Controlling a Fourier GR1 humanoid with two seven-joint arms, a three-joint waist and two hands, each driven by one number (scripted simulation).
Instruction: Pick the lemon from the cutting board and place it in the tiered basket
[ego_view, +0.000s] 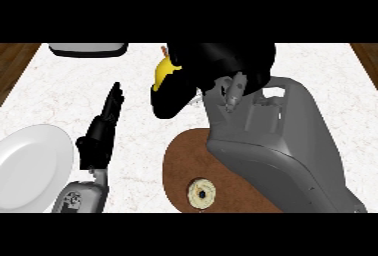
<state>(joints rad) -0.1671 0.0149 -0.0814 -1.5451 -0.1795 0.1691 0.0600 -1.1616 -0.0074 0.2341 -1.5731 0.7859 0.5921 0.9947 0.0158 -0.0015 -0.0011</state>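
My right hand (184, 75) is curled round the lemon (161, 70), lifted off the cutting board (181, 160) toward the counter's far edge, but it hides the tiered basket, so I could release wide; my left hand (103, 127) rests with its fingers together.

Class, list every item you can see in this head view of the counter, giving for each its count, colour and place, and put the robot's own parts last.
lemon: one, yellow, near the top centre, held in the right hand, mostly hidden
cutting board: one, brown, oblong with rounded corners, lower centre, partly under the right forearm
bagel: one, pale with a dark hole, on the cutting board's lower part
plate: one, white, left edge
container: one, grey with a dark rim, top left, cut off by the view's edge
counter: one, white marbled, wooden strips at both sides
left hand: one, black, fingers straight, left of centre
right hand: one, black, curled round the lemon, top centre
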